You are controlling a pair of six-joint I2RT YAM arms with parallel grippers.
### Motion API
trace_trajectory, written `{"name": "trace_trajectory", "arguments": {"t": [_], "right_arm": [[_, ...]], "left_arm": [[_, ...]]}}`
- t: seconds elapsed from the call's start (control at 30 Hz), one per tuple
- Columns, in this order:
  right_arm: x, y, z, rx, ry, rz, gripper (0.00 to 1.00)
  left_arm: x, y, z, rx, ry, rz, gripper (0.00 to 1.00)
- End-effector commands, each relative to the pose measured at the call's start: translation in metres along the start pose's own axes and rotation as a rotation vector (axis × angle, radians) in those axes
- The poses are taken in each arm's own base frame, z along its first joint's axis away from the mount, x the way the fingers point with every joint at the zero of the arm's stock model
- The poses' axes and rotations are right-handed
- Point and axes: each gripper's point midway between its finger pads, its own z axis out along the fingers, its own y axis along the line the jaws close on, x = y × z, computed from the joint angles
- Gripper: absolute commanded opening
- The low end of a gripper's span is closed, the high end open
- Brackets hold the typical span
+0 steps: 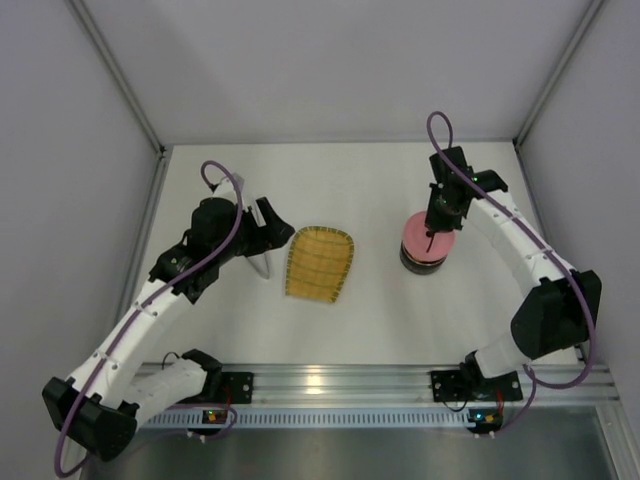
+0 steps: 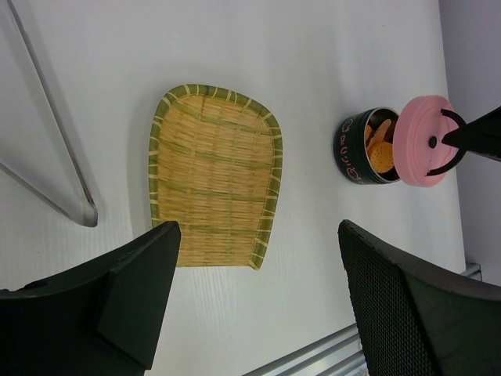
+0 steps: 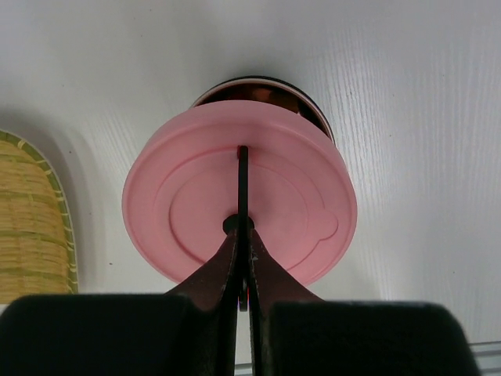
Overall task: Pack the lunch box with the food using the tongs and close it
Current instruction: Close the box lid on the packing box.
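The lunch box (image 1: 418, 264) is a small dark-walled steel pot standing right of centre, with orange food (image 2: 381, 153) inside. Its pink lid (image 3: 188, 196) hangs over the pot (image 2: 354, 149), tilted and slightly off the mouth, so the rim (image 3: 258, 82) and some food still show. My right gripper (image 3: 244, 227) is shut on the lid's thin black handle (image 3: 243, 168). The tongs (image 2: 86, 213) lie on the table left of the tray. My left gripper (image 2: 258, 235) hovers open above the table by the tongs (image 1: 262, 262), holding nothing.
A yellow woven tray (image 1: 320, 262) lies between the two arms, with nothing on it (image 2: 215, 172). Grey walls enclose the table on three sides. The aluminium rail (image 1: 330, 385) runs along the near edge.
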Motion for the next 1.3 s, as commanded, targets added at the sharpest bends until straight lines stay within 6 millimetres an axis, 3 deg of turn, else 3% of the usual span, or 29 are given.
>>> {"name": "trace_trajectory", "arguments": {"t": [0.0, 0.3, 0.83, 1.27], "right_arm": [[-0.036, 0.018, -0.011, -0.109, -0.087, 0.010, 0.00], [-0.034, 0.015, 0.024, -0.098, -0.011, 0.015, 0.00], [-0.015, -0.010, 0.060, -0.011, 0.046, 0.024, 0.00], [0.002, -0.011, 0.071, -0.022, 0.079, 0.019, 0.00]], "left_arm": [[-0.015, -0.012, -0.003, 0.027, -0.035, 0.012, 0.87], [-0.014, -0.011, -0.002, 0.026, -0.034, 0.010, 0.87], [-0.009, -0.006, 0.002, 0.010, -0.023, 0.012, 0.87], [-0.009, -0.006, 0.003, 0.009, -0.021, 0.012, 0.87]]}}
